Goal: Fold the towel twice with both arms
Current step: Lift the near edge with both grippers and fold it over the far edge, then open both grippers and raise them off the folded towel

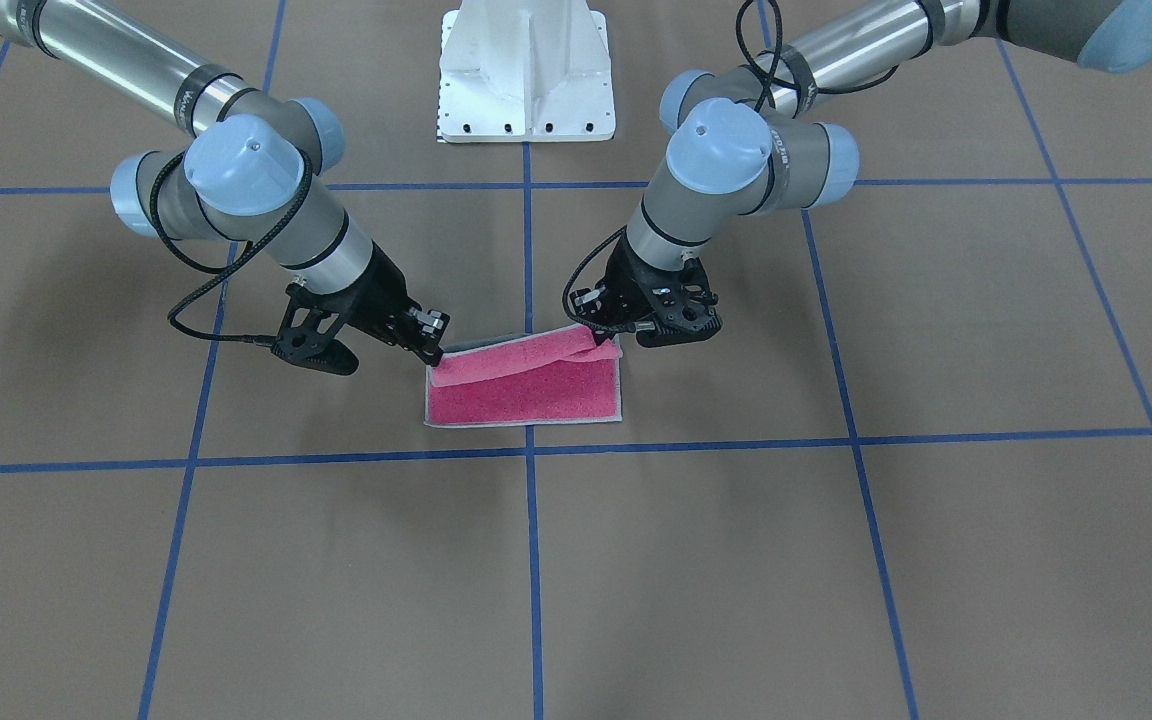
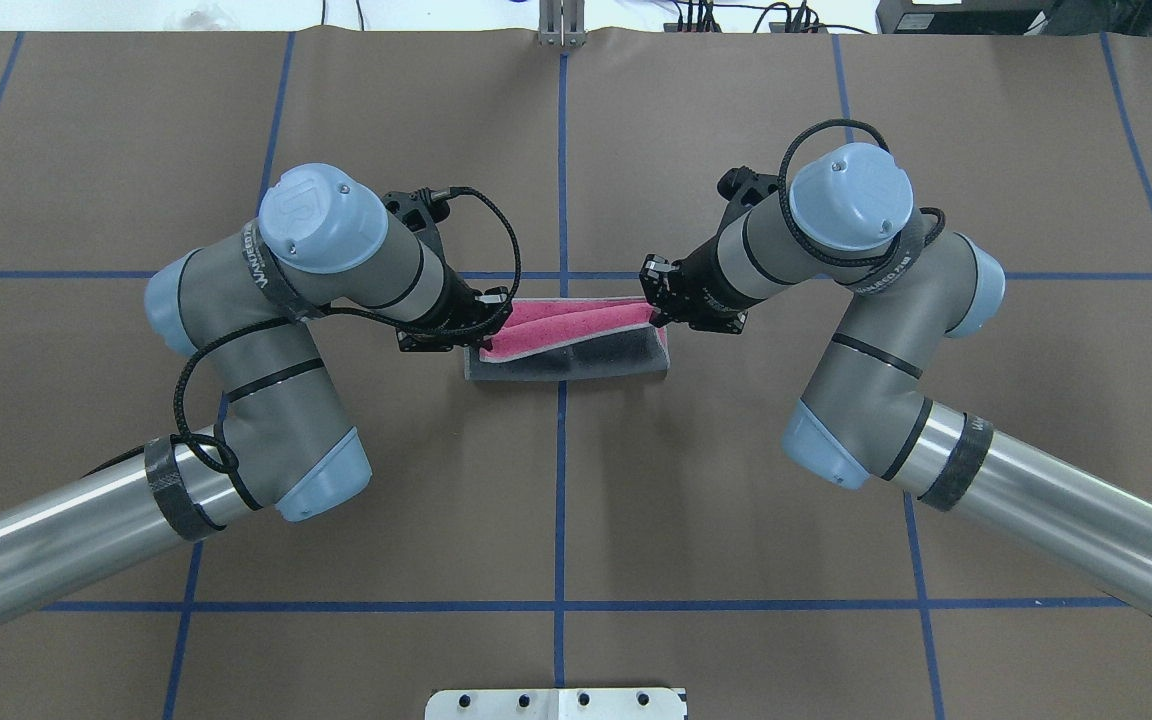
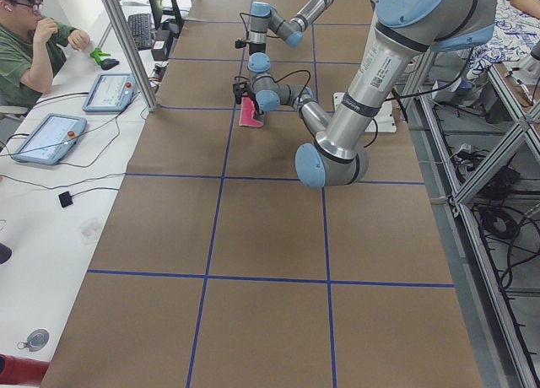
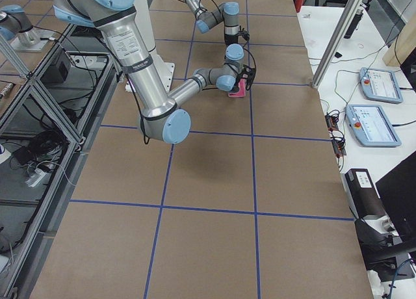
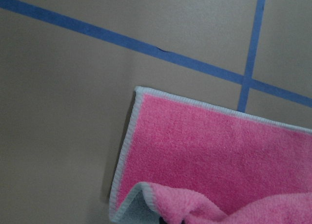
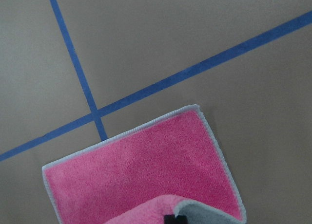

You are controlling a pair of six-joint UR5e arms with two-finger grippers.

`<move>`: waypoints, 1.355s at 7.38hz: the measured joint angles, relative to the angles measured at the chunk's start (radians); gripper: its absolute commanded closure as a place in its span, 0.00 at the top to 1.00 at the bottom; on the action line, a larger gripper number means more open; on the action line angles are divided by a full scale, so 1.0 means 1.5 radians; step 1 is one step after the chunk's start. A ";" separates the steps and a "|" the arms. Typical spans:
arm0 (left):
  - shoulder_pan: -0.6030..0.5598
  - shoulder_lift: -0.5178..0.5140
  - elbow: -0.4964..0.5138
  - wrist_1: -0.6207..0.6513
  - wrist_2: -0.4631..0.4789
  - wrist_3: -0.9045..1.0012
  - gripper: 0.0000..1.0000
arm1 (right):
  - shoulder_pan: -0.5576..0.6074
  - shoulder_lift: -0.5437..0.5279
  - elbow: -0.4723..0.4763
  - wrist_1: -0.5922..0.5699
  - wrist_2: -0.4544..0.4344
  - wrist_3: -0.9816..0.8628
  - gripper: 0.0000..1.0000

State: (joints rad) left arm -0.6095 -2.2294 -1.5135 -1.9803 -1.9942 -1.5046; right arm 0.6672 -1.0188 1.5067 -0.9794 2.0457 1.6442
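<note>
Closest to us, in the wrist views, is the towel (image 5: 209,160), one pink edge lifted and curling over. We find it at the middle of the table (image 1: 836,600), straddling the centre tape line (image 1: 532,560). Its long axis runs left to right across the robot's front. The half farther from the robot lies flat, pink up. From overhead the lifted half shows grey. The left gripper (image 1: 608,335) and right gripper (image 1: 433,352) each pinch one corner of that edge, jaws closed on cloth.
</note>
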 measured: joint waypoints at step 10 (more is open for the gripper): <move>-0.001 -0.052 0.082 -0.015 -0.001 0.001 1.00 | 0.000 0.000 0.003 0.014 0.003 0.005 1.00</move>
State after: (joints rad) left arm -0.6105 -2.3068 -1.3910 -2.0027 -1.9957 -1.5028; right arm 0.6673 -1.0184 1.5107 -0.9584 2.0507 1.6520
